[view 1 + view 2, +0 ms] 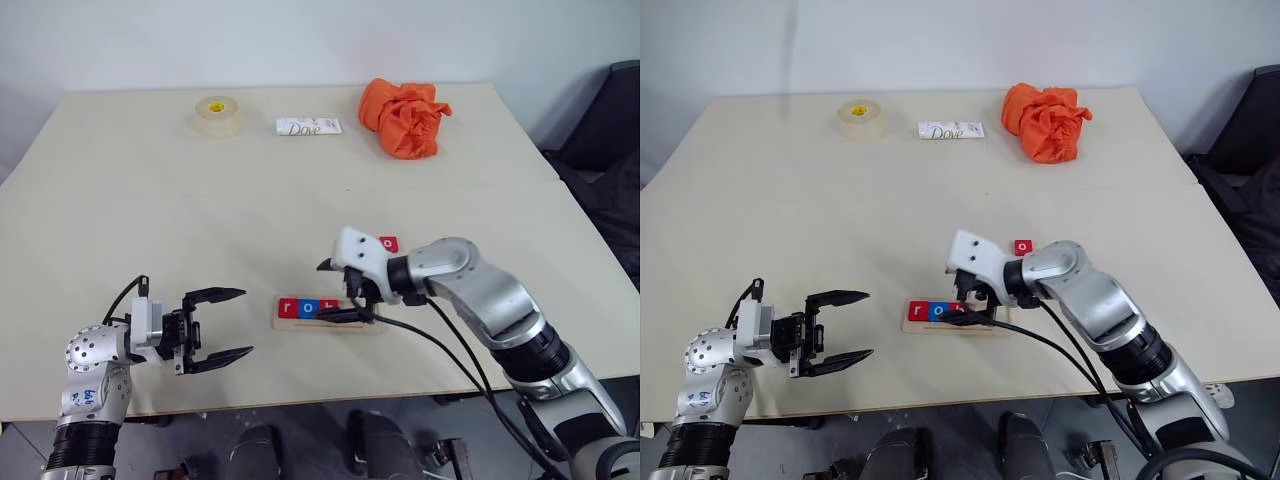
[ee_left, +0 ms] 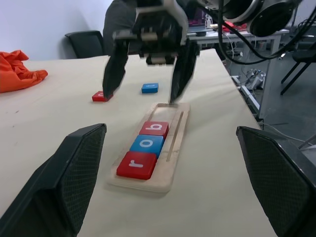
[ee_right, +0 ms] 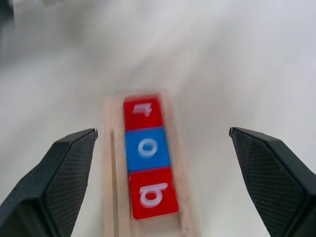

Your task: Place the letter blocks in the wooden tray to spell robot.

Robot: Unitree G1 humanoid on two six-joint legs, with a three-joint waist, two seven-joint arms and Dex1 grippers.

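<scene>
The wooden tray (image 2: 180,129) lies near the table's front edge. Three letter blocks sit in a row at its left end: a red r (image 2: 137,164), a blue o (image 2: 148,144) and a red b (image 2: 154,128). Its right part is bare. My right gripper (image 1: 335,292) hovers open just above that bare part, holding nothing. A loose red block (image 1: 389,243) lies on the table just behind the right arm, and a loose blue block (image 2: 149,88) lies near it. My left gripper (image 1: 246,322) stands open and empty left of the tray, pointing toward it.
At the back of the table are a roll of clear tape (image 1: 217,113), a white Dove packet (image 1: 308,126) and a crumpled orange cloth (image 1: 405,117). A dark chair (image 1: 610,130) stands past the table's right edge. Black cables hang from the right arm over the front edge.
</scene>
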